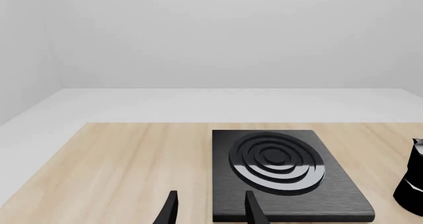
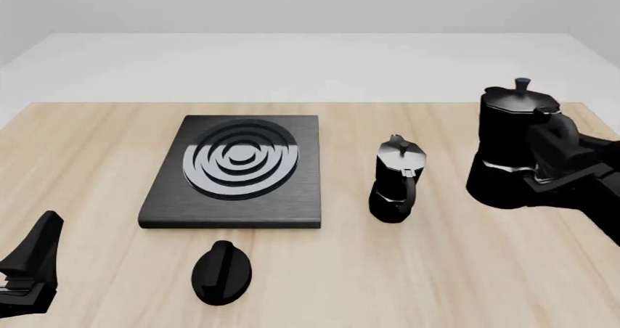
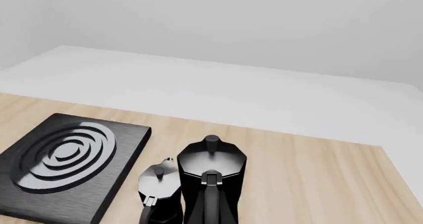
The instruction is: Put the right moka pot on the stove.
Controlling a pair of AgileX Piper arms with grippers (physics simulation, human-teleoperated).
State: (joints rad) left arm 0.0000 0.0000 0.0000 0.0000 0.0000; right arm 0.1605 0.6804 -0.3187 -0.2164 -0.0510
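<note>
Your right hand grips right moka pot by handle near counter's right edge; rigid, top-heavy, likely swings. Left hand wide, idle. Stove left.

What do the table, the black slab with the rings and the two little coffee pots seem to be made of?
The table looks like pale wood with a matte finish: lengthwise grain streaks show. The slab looks like brushed black metal or stone, with fine lines across it; its rings look like silvery metal. Both pots look like glossy black metal with grey lids. These are computer renders, so only the look can be judged.
</note>
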